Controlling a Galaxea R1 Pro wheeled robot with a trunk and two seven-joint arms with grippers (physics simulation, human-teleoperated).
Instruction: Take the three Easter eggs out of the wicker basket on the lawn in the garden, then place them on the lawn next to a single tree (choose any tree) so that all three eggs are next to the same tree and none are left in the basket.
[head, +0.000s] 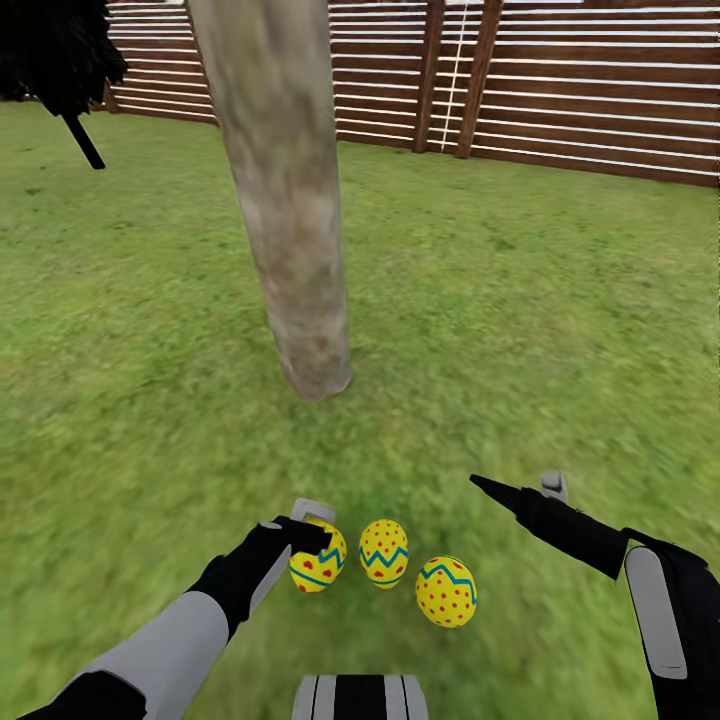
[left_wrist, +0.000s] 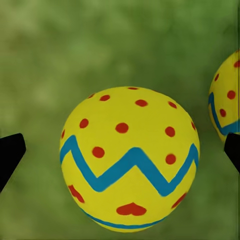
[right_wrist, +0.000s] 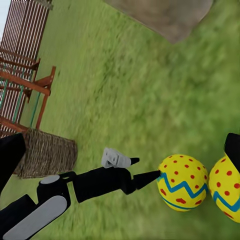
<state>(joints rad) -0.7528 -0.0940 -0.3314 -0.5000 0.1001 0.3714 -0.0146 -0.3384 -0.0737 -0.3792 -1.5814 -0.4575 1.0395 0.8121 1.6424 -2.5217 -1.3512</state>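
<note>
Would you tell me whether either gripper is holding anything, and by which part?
Nothing is held: the left gripper is open just short of the leftmost egg, not gripping it; the right gripper is open and empty.

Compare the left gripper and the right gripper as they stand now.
The left gripper is low on the lawn with its open fingers just short of an Easter egg; the right gripper hangs above the grass, off any egg. In the left wrist view the fingertips stand apart from that egg. Both are black.
</note>
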